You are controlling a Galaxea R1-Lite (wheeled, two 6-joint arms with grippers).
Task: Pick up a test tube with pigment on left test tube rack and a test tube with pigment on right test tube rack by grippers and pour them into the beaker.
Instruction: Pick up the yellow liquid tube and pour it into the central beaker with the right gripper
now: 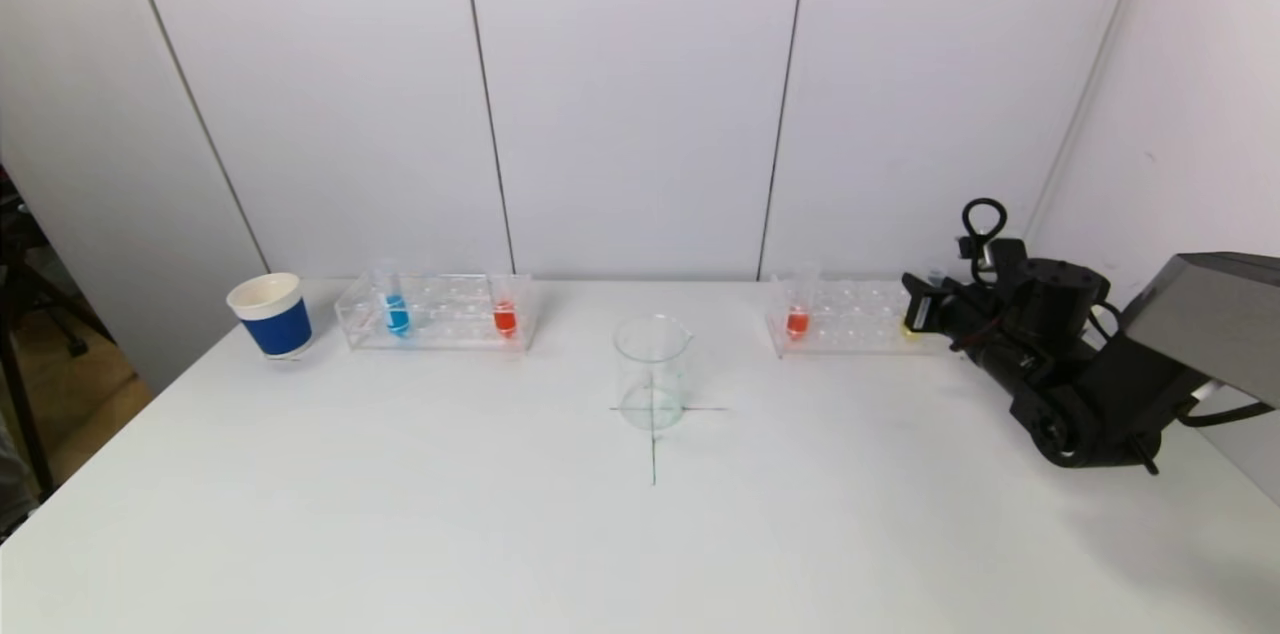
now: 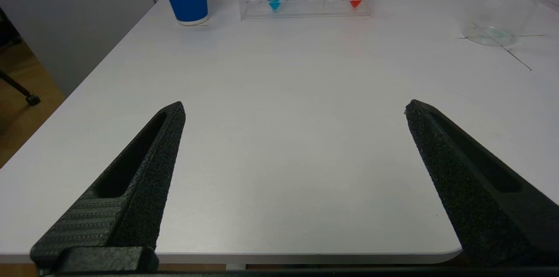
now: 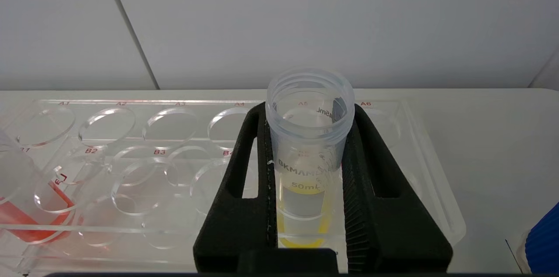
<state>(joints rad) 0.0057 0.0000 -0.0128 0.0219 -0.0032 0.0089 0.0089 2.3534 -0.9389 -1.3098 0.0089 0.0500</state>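
The right test tube rack is clear plastic and stands at the back right. In it stands a test tube with yellow pigment. My right gripper is shut on this tube just below its open rim, and the tube still sits upright in its hole. The same rack holds a red tube. The left test tube rack holds a blue tube and a red tube. The glass beaker stands at the table's centre. My left gripper hovers open over the table's near edge, holding nothing.
A blue and white paper cup stands left of the left rack. A blue object shows beside the right rack in the right wrist view. White wall panels stand close behind both racks.
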